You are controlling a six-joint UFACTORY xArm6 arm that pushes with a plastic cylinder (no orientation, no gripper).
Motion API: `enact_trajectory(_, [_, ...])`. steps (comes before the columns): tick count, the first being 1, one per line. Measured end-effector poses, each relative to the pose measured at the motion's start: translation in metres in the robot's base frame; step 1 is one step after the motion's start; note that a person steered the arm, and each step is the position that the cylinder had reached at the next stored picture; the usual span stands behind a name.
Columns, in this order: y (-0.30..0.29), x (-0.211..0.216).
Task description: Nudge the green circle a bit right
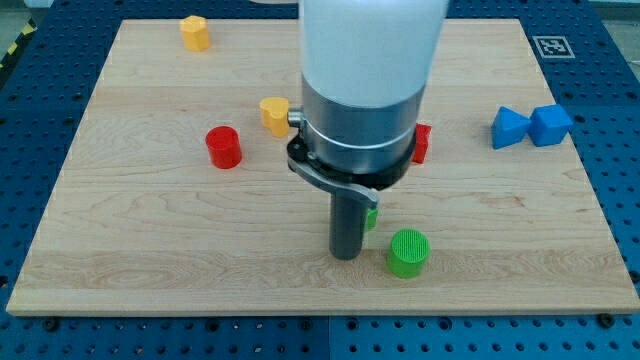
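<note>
Pincer absent: bare rod, nothing held; my tip (346, 256) down just left of green circle (408, 252), small gap between. Circle near wooden board (120, 250) bottom edge, right of centre. Push rightward through its centre, short stroke, avoid spinning it off-line.

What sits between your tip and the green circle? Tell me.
Only bare board. In the camera view my tip stands just to the view's left of the green circle, with a narrow strip of wood between them.
</note>
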State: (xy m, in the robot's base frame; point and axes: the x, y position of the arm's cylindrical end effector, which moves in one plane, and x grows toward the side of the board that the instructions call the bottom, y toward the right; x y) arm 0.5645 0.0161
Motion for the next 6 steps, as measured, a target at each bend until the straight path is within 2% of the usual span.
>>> enact_trajectory(1, [-0.004,-0.015])
enact_trajectory(3, [0.004,0.010])
enact_trajectory(5, [0.059,0.010])
enact_trajectory(6, [0.070,-0.006])
